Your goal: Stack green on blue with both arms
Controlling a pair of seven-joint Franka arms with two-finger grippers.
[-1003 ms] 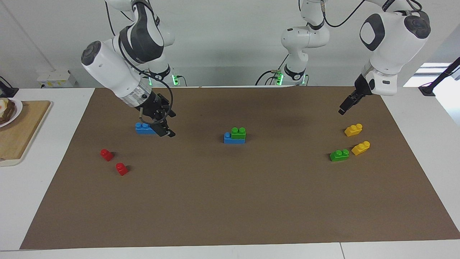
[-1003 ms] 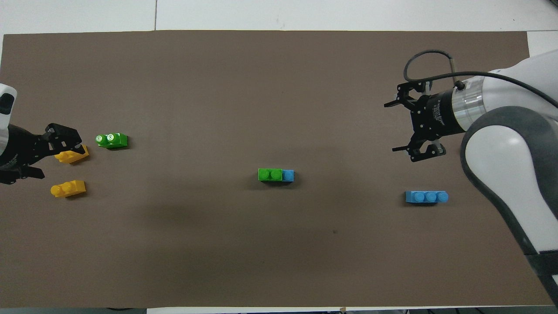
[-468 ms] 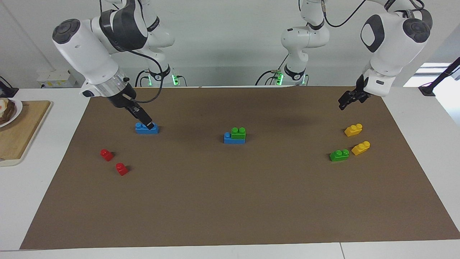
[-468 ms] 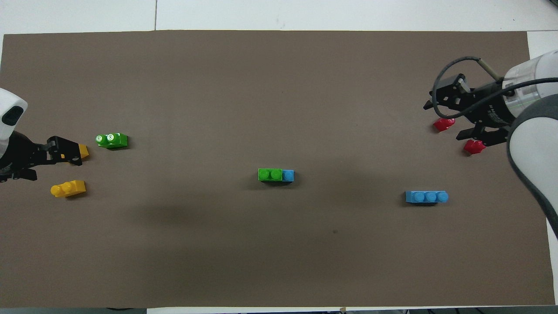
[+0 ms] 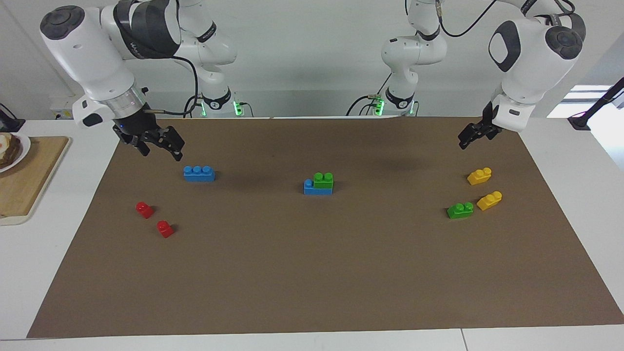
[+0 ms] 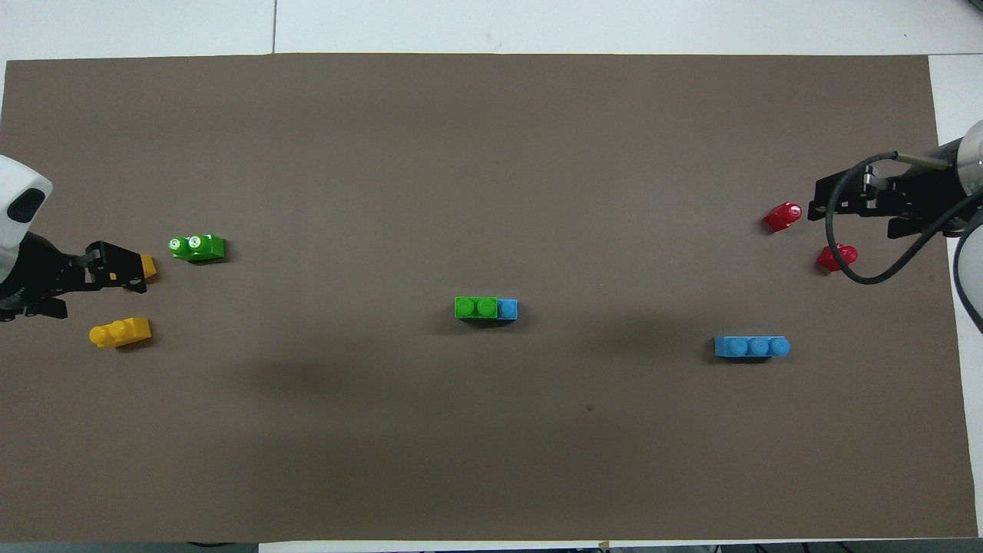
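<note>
Mid-mat, a green brick sits stacked on one end of a blue brick. A second blue brick lies alone toward the right arm's end. A loose green brick lies toward the left arm's end. My right gripper hangs open and empty above the mat edge, beside the red bricks. My left gripper hovers open and empty over the yellow bricks.
Two yellow bricks lie beside the loose green one; in the overhead view the left gripper covers part of one. Two red bricks lie at the right arm's end. A wooden board with a plate sits off the mat.
My right gripper has lifted off the area of the lone blue brick and swung out toward the mat's edge, still open. The left gripper drew back slightly. No brick moved.
</note>
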